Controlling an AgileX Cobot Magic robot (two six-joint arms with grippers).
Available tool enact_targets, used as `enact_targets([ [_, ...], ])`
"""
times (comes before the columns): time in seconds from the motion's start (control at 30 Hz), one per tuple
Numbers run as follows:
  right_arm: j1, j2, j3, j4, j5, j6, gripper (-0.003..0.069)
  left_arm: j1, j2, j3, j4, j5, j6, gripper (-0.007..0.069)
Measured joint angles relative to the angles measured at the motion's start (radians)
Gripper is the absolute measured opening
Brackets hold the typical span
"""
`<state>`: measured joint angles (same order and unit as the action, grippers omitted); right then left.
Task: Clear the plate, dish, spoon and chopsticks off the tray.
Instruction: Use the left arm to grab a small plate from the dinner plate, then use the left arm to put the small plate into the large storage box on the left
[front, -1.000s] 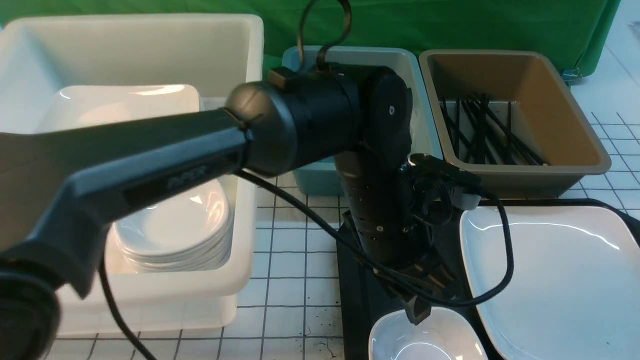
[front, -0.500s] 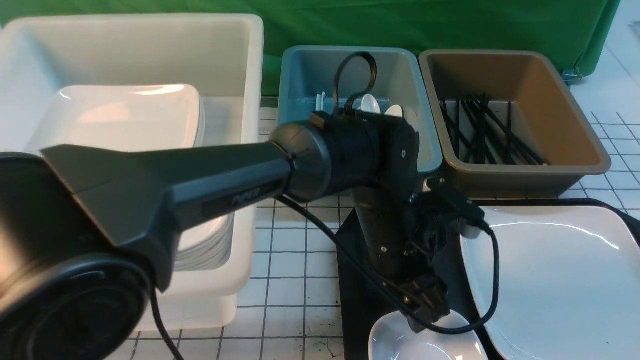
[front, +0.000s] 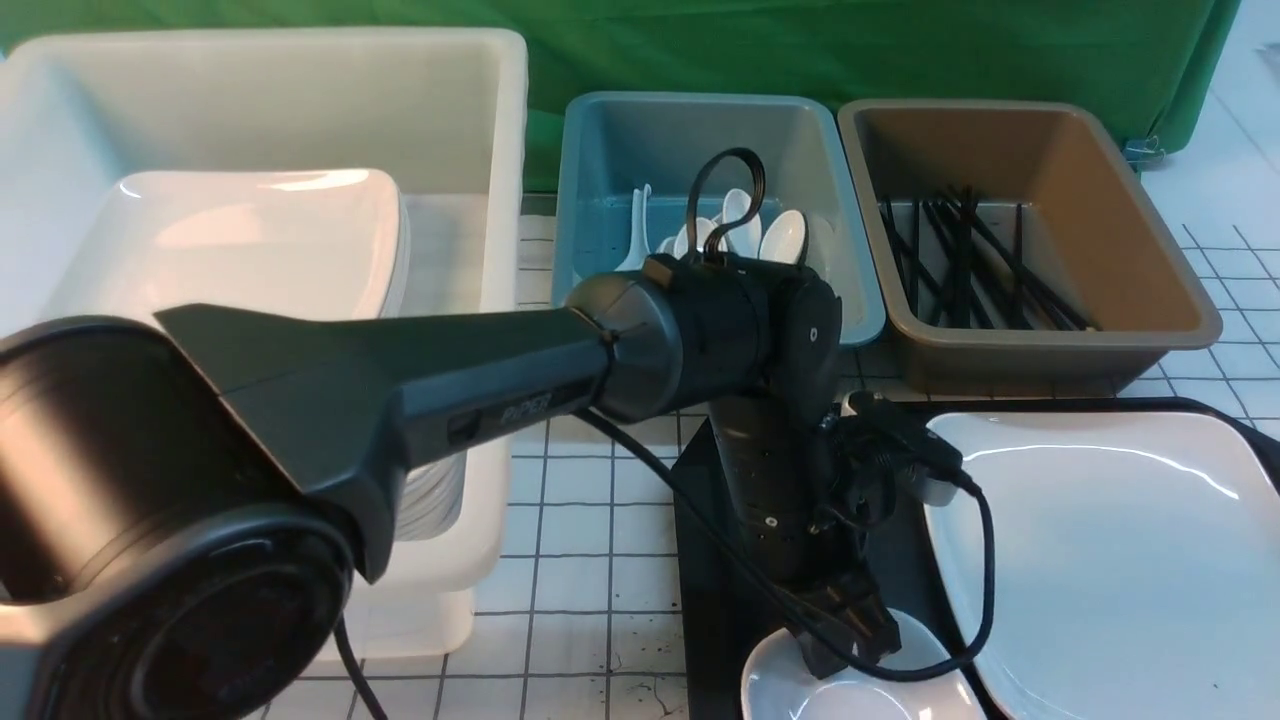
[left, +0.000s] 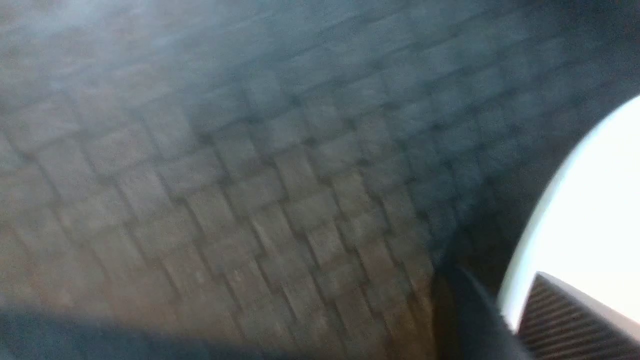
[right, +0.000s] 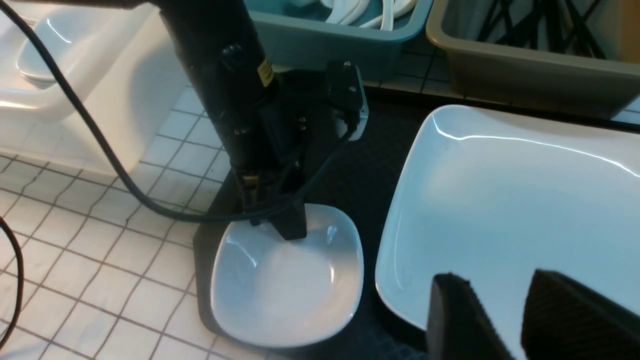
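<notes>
Because a shallow dish offers little to grasp but its edge, the left gripper stood at the far rim of the small glossy white rounded-square dish, one finger inside the hollow and the other outside. In the left wrist view its ribbed pad lay over the white, and the rim ran between it and the dark opposite finger. The jaws therefore looked pinched narrow onto that rim rather than spread. The dish sat flat at the near left corner of the big black diamond-textured plastic tray, not yet lifted as far as could be judged.

Just beside it, apart by a strip of bare tray, lay the large glossy white rounded-square plate. The right gripper hung above its near edge with fingers parted and nothing between them, probably kept back so the arms would not cross.

Beyond the tray, on the white gridded worktop, the tubs were sorted by kind. A blue tub held white soup spoons, and a brown tub held thin black chopsticks. A big white tub on the robot's left held stacked white crockery, which is likely why the left arm took the dish. No spoon or chopsticks showed on the visible tray.
</notes>
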<state>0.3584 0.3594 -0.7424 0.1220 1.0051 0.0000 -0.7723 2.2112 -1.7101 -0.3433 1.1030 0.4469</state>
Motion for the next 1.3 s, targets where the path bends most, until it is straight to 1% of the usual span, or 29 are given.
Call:
enact_targets([
  [0.13, 0.0, 0.0, 0.0, 0.0, 0.0, 0.0, 0.0218, 0.001, 0.001, -0.055, -0.004, 0.078, -0.046, 0.0034],
  [0.17, 0.0, 0.0, 0.0, 0.001, 0.0, 0.0, 0.0219, 0.0, 0.003, -0.092, 0.002, 0.106, -0.075, 0.0022],
  [0.23, 0.0, 0.0, 0.0, 0.001, 0.0, 0.0, 0.0221, 0.0, 0.002, -0.154, 0.023, 0.116, -0.127, 0.0008],
  [0.43, 0.0, 0.0, 0.0, 0.001, 0.003, 0.0, 0.0228, 0.004, -0.067, -0.265, 0.107, 0.109, -0.246, 0.0007],
  [0.53, 0.0, 0.0, 0.0, 0.001, 0.003, 0.0, 0.023, 0.027, -0.141, -0.274, 0.116, 0.112, -0.286, 0.0007],
  [0.6, 0.0, 0.0, 0.0, 0.001, 0.003, 0.0, 0.0232, 0.083, -0.233, -0.277, 0.116, 0.115, -0.339, 0.0007],
  [0.7, 0.0, 0.0, 0.0, 0.001, 0.003, 0.0, 0.0235, 0.182, -0.337, -0.277, 0.112, 0.116, -0.367, 0.0007],
  [0.8, 0.0, 0.0, 0.0, 0.001, 0.003, 0.0, 0.0237, 0.323, -0.435, -0.263, 0.096, 0.113, -0.389, 0.0007],
  [0.83, 0.0, 0.0, 0.0, 0.001, 0.003, 0.0, 0.0237, 0.395, -0.477, -0.238, 0.076, 0.11, -0.404, 0.0007],
  [0.87, 0.0, 0.0, 0.0, 0.001, 0.003, 0.0, 0.0237, 0.445, -0.504, -0.214, 0.059, 0.11, -0.411, 0.0007],
  [0.9, 0.0, 0.0, 0.0, 0.001, 0.003, 0.0, 0.0237, 0.497, -0.53, -0.177, 0.04, 0.11, -0.418, 0.0007],
  [0.97, 0.0, 0.0, 0.0, 0.001, 0.003, 0.0, 0.0237, 0.64, -0.594, -0.08, -0.021, 0.109, -0.425, 0.0007],
  [1.03, 0.0, 0.0, 0.0, 0.001, 0.0, 0.0, 0.0237, 0.736, -0.632, 0.011, -0.068, 0.11, -0.425, 0.0007],
  [1.07, 0.0, 0.0, 0.0, 0.001, -0.008, 0.0, 0.0237, 0.8, -0.655, 0.095, -0.102, 0.112, -0.426, 0.0007],
  [1.13, 0.0, 0.0, 0.0, 0.001, -0.025, 0.0, 0.0239, 0.885, -0.683, 0.2, -0.143, 0.113, -0.426, 0.0007],
  [1.23, 0.0, 0.0, 0.0, 0.001, -0.055, 0.0, 0.0239, 0.958, -0.705, 0.364, -0.182, 0.079, -0.427, 0.0007],
  [1.27, 0.0, 0.0, 0.0, 0.001, -0.057, 0.0, 0.0239, 0.96, -0.705, 0.364, -0.184, 0.076, -0.427, 0.0007],
  [1.3, 0.0, 0.0, 0.0, 0.001, -0.069, 0.0, 0.0239, 0.97, -0.706, 0.421, -0.19, 0.045, -0.428, 0.0007],
])
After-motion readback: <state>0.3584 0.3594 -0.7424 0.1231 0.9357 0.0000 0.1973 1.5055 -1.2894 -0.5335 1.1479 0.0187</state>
